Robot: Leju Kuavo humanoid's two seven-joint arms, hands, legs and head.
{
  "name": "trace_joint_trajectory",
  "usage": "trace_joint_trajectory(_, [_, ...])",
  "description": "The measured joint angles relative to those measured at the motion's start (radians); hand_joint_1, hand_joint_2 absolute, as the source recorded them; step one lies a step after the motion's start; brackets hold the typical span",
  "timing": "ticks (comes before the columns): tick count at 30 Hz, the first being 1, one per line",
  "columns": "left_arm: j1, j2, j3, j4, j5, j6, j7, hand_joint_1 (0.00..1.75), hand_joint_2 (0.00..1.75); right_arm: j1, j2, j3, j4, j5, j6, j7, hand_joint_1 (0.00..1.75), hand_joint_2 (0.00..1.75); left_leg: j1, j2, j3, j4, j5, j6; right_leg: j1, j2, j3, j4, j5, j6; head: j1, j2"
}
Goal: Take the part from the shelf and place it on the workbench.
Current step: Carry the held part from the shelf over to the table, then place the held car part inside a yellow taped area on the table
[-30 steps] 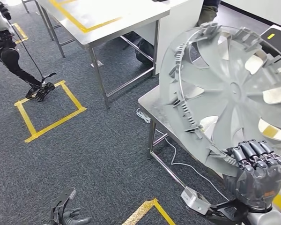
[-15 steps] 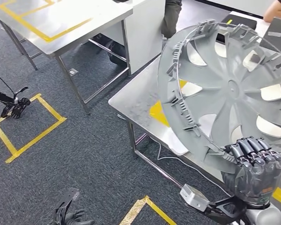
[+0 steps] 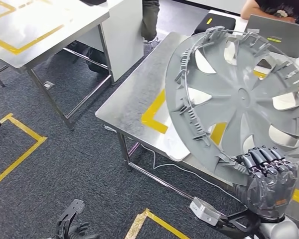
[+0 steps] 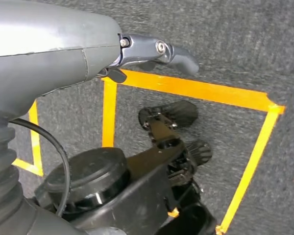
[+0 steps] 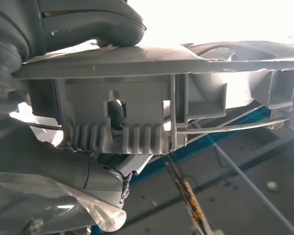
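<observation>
- Second steel table (image 3: 46,30), far left, top marked with yellow tape lines; steel legs and crossbars beneath.
- Yellow tape square (image 3: 18,144) on dark grey carpet (image 3: 73,164), left side.
- Further yellow tape corner (image 3: 155,221) on the carpet, near bottom edge.
- White cable (image 3: 167,167) trailing on the floor.
- Laptop (image 3: 277,35), grey, upper right.
- Seated person's arm (image 3: 253,7), top right.
- White panel (image 3: 123,35) beside the second table.

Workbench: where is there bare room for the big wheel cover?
The workbench is bare at its near-left corner, beside the yellow tape. The far end is crowded by a laptop and a person. The right hand grips the wheel cover.
</observation>
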Motion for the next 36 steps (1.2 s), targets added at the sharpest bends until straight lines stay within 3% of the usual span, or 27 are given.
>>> trace_joint_trajectory(1, [-0.001, 0.001, -0.008, -0.001, 0.007, 0.002, -0.003, 0.0, 1.75, -0.002, 0.0, 0.001, 0.0, -0.001, 0.0, 0.0, 1.75, 1.75, -0.001, 0.012, 0.0, -0.001, 0.0, 0.002, 0.001, -0.027, -0.03, 0.063, -0.031, 0.005, 0.003, 0.0])
trace_joint_trajectory(2, [-0.001, 0.002, -0.015, -0.001, 0.013, 0.004, -0.004, 0.0, 1.75, -0.004, 0.0, 0.003, 0.001, -0.003, 0.001, -0.001, 1.75, 1.75, -0.001, 0.025, 0.0, 0.0, -0.001, 0.004, -0.001, -0.04, -0.063, 0.131, -0.058, 0.01, 0.004, 0.0])
trace_joint_trajectory(3, [-0.001, 0.002, -0.022, -0.001, 0.018, 0.006, -0.006, 0.0, 1.75, -0.004, 0.0, 0.005, 0.001, -0.004, 0.001, -0.001, 1.75, 1.75, -0.001, 0.038, 0.001, 0.0, -0.002, 0.004, -0.002, -0.045, -0.086, 0.178, -0.07, 0.014, 0.004, 0.0])
trace_joint_trajectory(4, [-0.002, 0.003, -0.028, -0.001, 0.022, 0.006, -0.007, 0.0, 1.75, -0.004, 0.0, 0.007, 0.002, -0.005, 0.002, -0.001, 1.75, 1.75, -0.001, 0.051, 0.002, 0.0, -0.004, 0.003, -0.004, -0.047, -0.094, 0.192, -0.065, 0.017, 0.004, 0.0])
trace_joint_trajectory(5, [-0.004, 0.003, -0.034, -0.001, 0.026, 0.007, -0.007, 0.0, 1.75, -0.004, 0.0, 0.008, 0.002, -0.007, 0.003, -0.001, 1.75, 1.75, -0.001, 0.062, 0.003, 0.0, -0.005, 0.0, -0.006, -0.052, -0.08, 0.166, -0.041, 0.02, 0.004, 0.0])
trace_joint_trajectory(7, [-0.007, 0.005, -0.045, -0.001, 0.032, 0.008, -0.008, 0.0, 1.75, -0.005, 0.0, 0.009, 0.003, -0.011, 0.005, -0.001, 1.75, 1.75, -0.001, 0.083, 0.008, 0.003, -0.012, -0.008, -0.006, -0.088, -0.007, 0.03, 0.019, 0.022, 0.005, 0.0])
trace_joint_trajectory(8, [-0.008, 0.006, -0.05, -0.001, 0.035, 0.008, -0.008, 0.0, 1.75, -0.006, 0.0, 0.009, 0.003, -0.013, 0.006, -0.001, 1.75, 1.75, -0.004, 0.092, 0.01, 0.006, -0.016, -0.014, -0.003, -0.105, 0.027, -0.031, 0.039, 0.018, 0.005, 0.0])
trace_joint_trajectory(10, [-0.009, 0.011, -0.057, -0.002, 0.041, 0.01, -0.009, 0.0, 1.75, -0.008, 0.0, 0.009, 0.003, -0.015, 0.007, -0.001, 1.75, 1.75, -0.009, 0.109, 0.013, 0.01, -0.021, -0.024, 0.003, -0.118, 0.054, -0.079, 0.043, 0.004, 0.004, 0.0])
trace_joint_trajectory(12, [-0.011, 0.015, -0.065, -0.003, 0.045, 0.013, -0.01, 0.0, 1.75, -0.008, 0.0, 0.01, 0.003, -0.019, 0.009, -0.001, 1.75, 1.75, -0.009, 0.122, 0.018, 0.011, -0.026, -0.032, 0.003, -0.095, 0.053, -0.078, 0.045, -0.012, 0.002, 0.0])
trace_joint_trajectory(14, [-0.015, 0.017, -0.071, -0.005, 0.048, 0.015, -0.012, 0.0, 1.75, -0.009, 0.0, 0.01, 0.003, -0.023, 0.011, 0.0, 1.75, 1.75, -0.003, 0.091, 0.01, 0.042, -0.053, -0.041, 0.0, -0.076, 0.055, -0.079, 0.047, -0.025, 0.0, 0.0])
trace_joint_trajectory(16, [-0.015, 0.02, -0.076, -0.006, 0.05, 0.016, -0.013, 0.0, 1.75, -0.011, 0.0, 0.01, 0.003, -0.025, 0.012, 0.0, 1.75, 1.75, 0.0, 0.045, -0.035, 0.147, -0.112, -0.046, -0.001, -0.057, 0.055, -0.08, 0.048, -0.035, -0.004, 0.0])
trace_joint_trajectory(18, [-0.012, 0.023, -0.081, -0.007, 0.054, 0.018, -0.013, 0.0, 1.75, -0.011, 0.0, 0.011, 0.003, -0.025, 0.014, 0.0, 1.75, 1.75, -0.001, 0.033, -0.099, 0.276, -0.159, -0.044, 0.003, -0.032, 0.055, -0.08, 0.049, -0.039, -0.004, 0.0])
trace_joint_trajectory(19, [-0.011, 0.024, -0.084, -0.007, 0.055, 0.018, -0.013, 0.0, 1.75, -0.011, 0.0, 0.012, 0.003, -0.026, 0.015, 0.0, 1.75, 1.75, -0.002, 0.032, -0.115, 0.304, -0.157, -0.041, 0.005, -0.018, 0.056, -0.08, 0.049, -0.04, -0.004, 0.0])
trace_joint_trajectory(20, [-0.011, 0.024, -0.087, -0.007, 0.057, 0.02, -0.014, 0.0, 1.75, -0.011, 0.0, 0.013, 0.003, -0.027, 0.017, 0.0, 1.75, 1.75, -0.003, 0.03, -0.114, 0.293, -0.134, -0.036, 0.007, -0.004, 0.057, -0.079, 0.049, -0.041, -0.004, 0.0])
trace_joint_trajectory(21, [-0.013, 0.025, -0.09, -0.007, 0.059, 0.022, -0.015, 0.0, 1.75, -0.011, 0.0, 0.014, 0.003, -0.029, 0.02, -0.001, 1.75, 1.75, -0.005, 0.024, -0.096, 0.243, -0.096, -0.029, 0.009, 0.01, 0.058, -0.079, 0.05, -0.041, -0.005, 0.0])
trace_joint_trajectory(23, [-0.016, 0.029, -0.098, -0.007, 0.066, 0.026, -0.017, 0.0, 1.75, -0.013, 0.0, 0.016, 0.003, -0.032, 0.027, -0.001, 1.75, 1.75, -0.007, -0.011, -0.042, 0.108, -0.026, -0.009, 0.012, 0.033, 0.059, -0.078, 0.051, -0.04, -0.004, 0.0])
trace_joint_trajectory(25, [-0.02, 0.036, -0.107, -0.008, 0.073, 0.029, -0.021, 0.0, 1.75, -0.015, 0.0, 0.019, 0.005, -0.033, 0.032, -0.002, 1.75, 1.75, -0.01, -0.038, -0.012, 0.035, -0.008, 0.002, 0.009, 0.051, 0.052, -0.077, 0.054, -0.034, -0.005, 0.0])
trace_joint_trajectory(27, [-0.024, 0.041, -0.114, -0.01, 0.076, 0.031, -0.023, 0.0, 1.75, -0.016, 0.0, 0.021, 0.007, -0.033, 0.033, -0.002, 1.75, 1.75, -0.011, -0.033, -0.005, 0.021, -0.011, 0.002, 0.005, 0.065, 0.047, -0.079, 0.058, -0.023, -0.007, 0.0])
trace_joint_trajectory(28, [-0.026, 0.041, -0.117, -0.012, 0.077, 0.031, -0.024, 0.0, 1.75, -0.015, -0.001, 0.022, 0.007, -0.034, 0.033, -0.002, 1.75, 1.75, -0.009, -0.027, -0.002, 0.012, -0.006, 0.002, 0.005, 0.059, 0.043, -0.078, 0.055, -0.017, -0.007, 0.0])
trace_joint_trajectory(30, [-0.028, 0.042, -0.121, -0.016, 0.078, 0.033, -0.025, 0.0, 1.75, -0.017, -0.005, 0.023, 0.009, -0.036, 0.033, -0.002, 1.75, 1.75, -0.003, -0.014, 0.003, -0.005, 0.003, 0.005, 0.009, 0.017, 0.018, -0.032, 0.021, -0.007, 0.0, 0.0])
trace_joint_trajectory(32, [-0.027, 0.042, -0.126, -0.017, 0.08, 0.035, -0.025, 0.0, 1.75, -0.019, -0.008, 0.025, 0.012, -0.036, 0.033, -0.004, 1.75, 1.75, -0.002, -0.001, 0.004, -0.01, 0.007, 0.008, 0.005, -0.031, -0.038, 0.086, -0.042, 0.002, 0.006, 0.0])
trace_joint_trajectory(33, [-0.026, 0.043, -0.129, -0.018, 0.082, 0.038, -0.025, 0.0, 1.75, -0.02, -0.009, 0.026, 0.013, -0.035, 0.033, -0.004, 1.75, 1.75, -0.001, 0.005, 0.004, -0.01, 0.007, 0.008, 0.002, -0.041, -0.066, 0.146, -0.064, 0.007, 0.006, 0.0])
trace_joint_trajectory(34, [-0.025, 0.043, -0.133, -0.018, 0.084, 0.04, -0.025, 0.0, 1.75, -0.019, -0.009, 0.027, 0.015, -0.034, 0.033, -0.005, 1.75, 1.75, -0.001, 0.011, 0.004, -0.009, 0.006, 0.007, -0.002, -0.045, -0.081, 0.181, -0.07, 0.012, 0.006, 0.0])
trace_joint_trajectory(35, [-0.025, 0.043, -0.137, -0.018, 0.087, 0.043, -0.025, 0.0, 1.75, -0.019, -0.009, 0.028, 0.016, -0.033, 0.035, -0.004, 1.75, 1.75, 0.0, 0.016, 0.004, -0.009, 0.005, 0.005, -0.005, -0.047, -0.078, 0.177, -0.056, 0.016, 0.006, 0.0])
trace_joint_trajectory(36, [-0.026, 0.043, -0.14, -0.019, 0.089, 0.046, -0.025, 0.0, 1.75, -0.019, -0.01, 0.029, 0.017, -0.035, 0.038, -0.002, 1.75, 1.75, 0.002, 0.019, 0.005, -0.008, 0.003, 0.002, -0.008, -0.05, -0.054, 0.133, -0.027, 0.02, 0.006, 0.0])
